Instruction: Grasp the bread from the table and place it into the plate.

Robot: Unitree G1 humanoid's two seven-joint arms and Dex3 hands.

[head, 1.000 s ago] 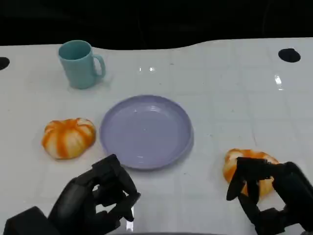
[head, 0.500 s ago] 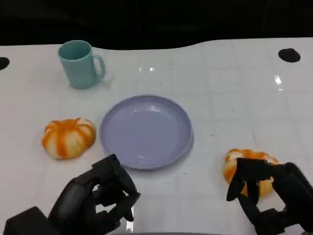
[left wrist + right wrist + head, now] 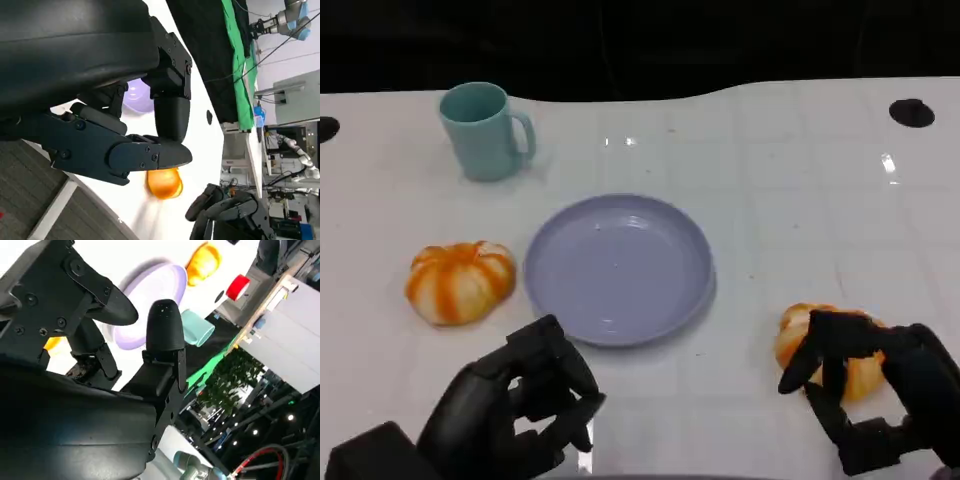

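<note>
Near the table's front right lies an orange-and-white bread bun (image 3: 798, 338), and my right hand (image 3: 875, 398) arches over its near side with fingers nearly closed above it. The bun's orange edge (image 3: 55, 344) peeks past those fingers in the right wrist view. A lavender plate (image 3: 618, 268) sits mid-table with nothing in it. Left of the plate rests a second bun (image 3: 460, 282). My left hand (image 3: 520, 405) hovers at the front left, fingers curled in on nothing. In the left wrist view, the right-side bun (image 3: 164, 183) and my right hand (image 3: 225, 212) appear beyond the curled fingers.
A teal mug (image 3: 485, 130) stands at the back left, handle to the right. The table's dark far edge runs across the top, with a black spot (image 3: 912, 112) at the back right. Bare white tabletop separates the plate from the right bun.
My right hand has edged forward and its fingers have opened slightly over the right bun. The left hand, plate, mug and left bun have stayed put.
</note>
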